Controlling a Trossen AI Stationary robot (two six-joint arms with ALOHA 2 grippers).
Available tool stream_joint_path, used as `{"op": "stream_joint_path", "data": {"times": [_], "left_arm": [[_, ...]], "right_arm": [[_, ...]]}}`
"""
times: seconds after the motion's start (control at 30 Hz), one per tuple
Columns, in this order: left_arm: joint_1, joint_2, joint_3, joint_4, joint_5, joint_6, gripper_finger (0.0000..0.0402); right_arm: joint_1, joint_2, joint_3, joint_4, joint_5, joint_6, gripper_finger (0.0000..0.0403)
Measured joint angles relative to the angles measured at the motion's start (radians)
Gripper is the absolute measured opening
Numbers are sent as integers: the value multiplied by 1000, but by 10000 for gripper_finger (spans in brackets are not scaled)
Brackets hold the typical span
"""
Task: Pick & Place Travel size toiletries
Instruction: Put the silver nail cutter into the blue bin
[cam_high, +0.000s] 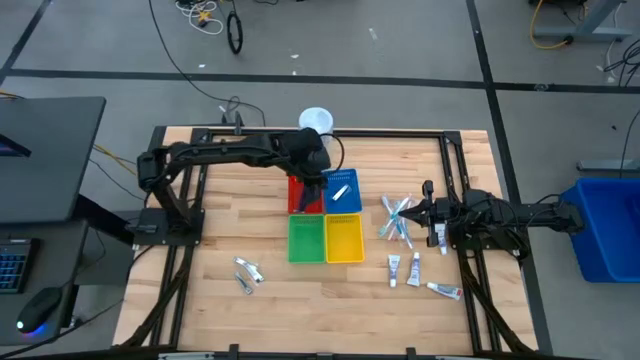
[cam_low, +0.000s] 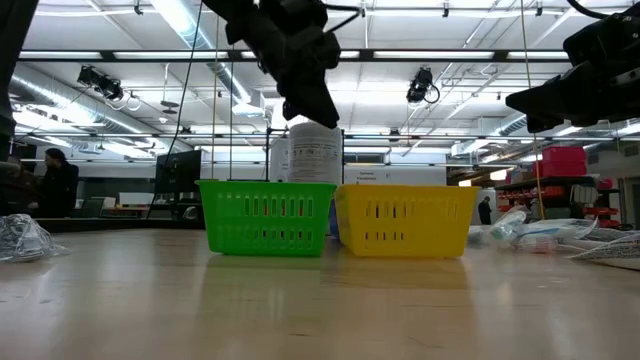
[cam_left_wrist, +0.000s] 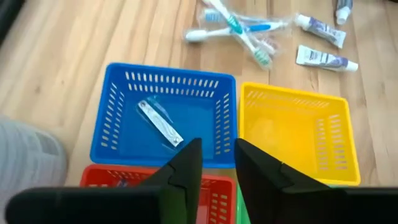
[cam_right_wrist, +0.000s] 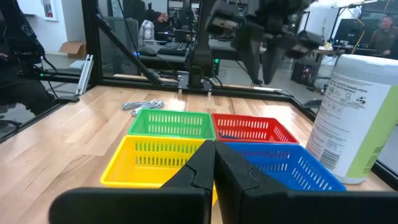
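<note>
Left gripper (cam_left_wrist: 216, 163) above red tray (cam_high: 298, 193), jaws slightly apart, empty. Best lifted clear before fetching sachets (cam_high: 247, 273). Right gripper (cam_right_wrist: 214, 163) pressed together.

Overhead, table-level and two wrist cameras — all share the yellow tray (cam_high: 341, 191).

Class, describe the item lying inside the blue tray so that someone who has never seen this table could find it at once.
Find the block of four coloured trays in the middle of the wooden table. Go to the blue tray, beside the yellow tray. In it lies one slim silvery packet, set at a slant; it is the tray's only content, unlike the loose toothbrushes on the bare wood.
</note>
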Motion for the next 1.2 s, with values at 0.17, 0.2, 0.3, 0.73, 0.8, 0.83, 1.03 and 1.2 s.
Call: {"op": "stream_joint_path", "data": {"times": [0.17, 0.2, 0.3, 0.73, 0.8, 0.83, 1.03, 1.2], "left_arm": [[-5, -32, 0, -5, -15, 0, 71], [-7, -34, 0, -10, -17, 3, 66], [-15, -34, 0, -39, -16, 7, 50], [-130, -147, -190, -74, -10, 4, 11], [-150, -191, -242, -79, -13, -12, 15], [-163, -211, -263, -76, -13, -21, 15], [-232, -335, -397, -73, -17, -67, 5], [-284, -420, -482, -85, -22, -106, 14]], "right_arm": [[0, 0, 0, 0, 0, 0, 13], [0, 0, 0, 0, 0, 0, 14], [0, 0, 0, 0, 0, 0, 13], [0, 0, 0, 1, 0, 0, 14], [0, 0, 0, 0, 0, 0, 13], [0, 0, 0, 1, 0, 0, 13], [0, 0, 0, 0, 0, 0, 13], [0, 0, 0, 0, 0, 0, 14]]}}
